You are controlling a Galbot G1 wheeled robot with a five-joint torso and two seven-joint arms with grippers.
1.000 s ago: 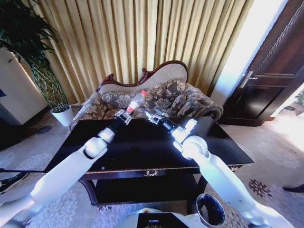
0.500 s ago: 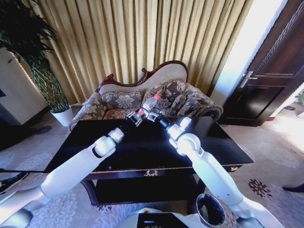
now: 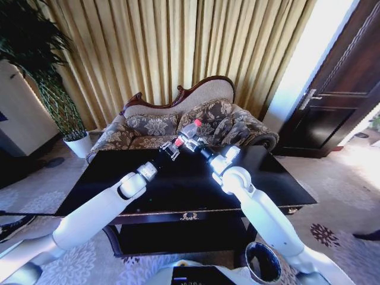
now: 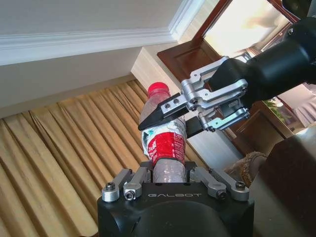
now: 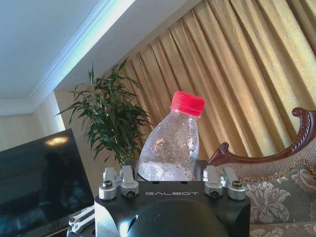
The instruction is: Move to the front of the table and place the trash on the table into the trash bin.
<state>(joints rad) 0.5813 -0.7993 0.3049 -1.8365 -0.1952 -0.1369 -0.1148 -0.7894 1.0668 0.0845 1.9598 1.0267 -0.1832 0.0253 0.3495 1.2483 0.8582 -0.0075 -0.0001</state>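
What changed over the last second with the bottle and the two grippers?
The left gripper carried the bottle rightward to meet the right gripper, which came in and is closing around it. Only the left one now grips the bottle above the table, a handover in progress. In the last half second almost nothing moved. The bin stayed put.

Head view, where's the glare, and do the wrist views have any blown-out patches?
Head view: the strip beside the door is blown out white, and the glossy table mirrors the light. Left wrist view: the window behind the right gripper is overexposed. Right wrist view: evenly lit, bottle sharp.
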